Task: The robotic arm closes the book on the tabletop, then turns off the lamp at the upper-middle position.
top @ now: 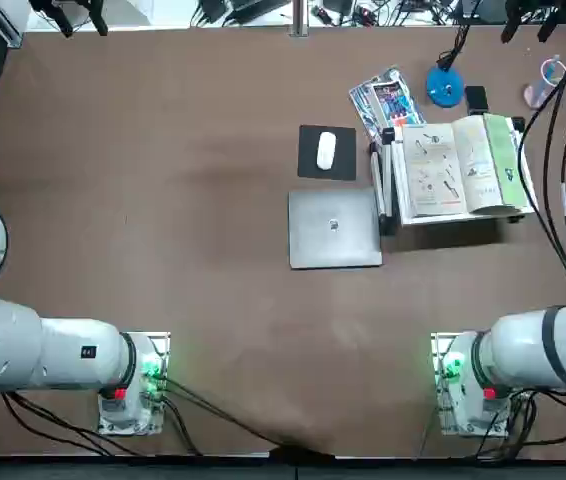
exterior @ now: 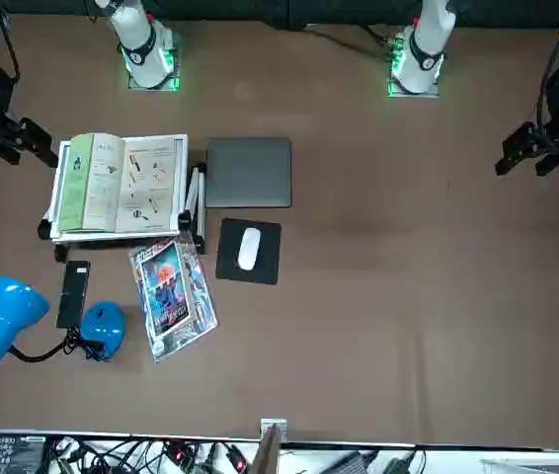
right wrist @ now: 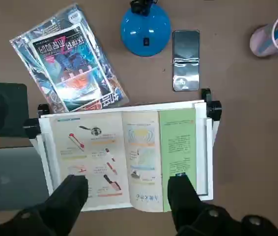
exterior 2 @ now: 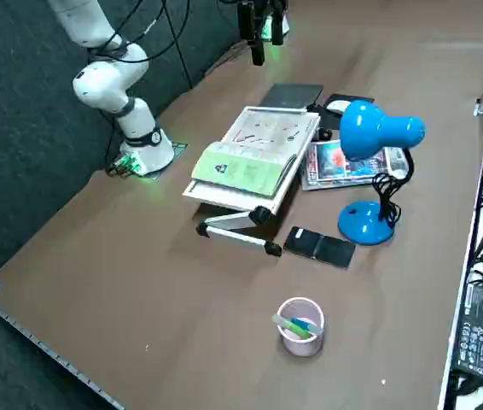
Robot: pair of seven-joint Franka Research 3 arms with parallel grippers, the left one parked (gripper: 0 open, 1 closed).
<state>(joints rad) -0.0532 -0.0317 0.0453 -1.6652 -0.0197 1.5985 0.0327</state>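
The right gripper (right wrist: 126,196) is held above the near edge of the book (right wrist: 129,152), its jaws spread wide and empty. The book lies open on a white stand (right wrist: 210,147) at the right of the tabletop (top: 163,200), beside a grey laptop (top: 334,229). To close it well, one page edge would best be approached low and swept across the spine without the stand being shoved. Beyond the book a magazine (right wrist: 70,59) and a black phone (right wrist: 185,59) are seen, and between them the lamp (right wrist: 145,27) on its blue base, to be switched off afterwards.
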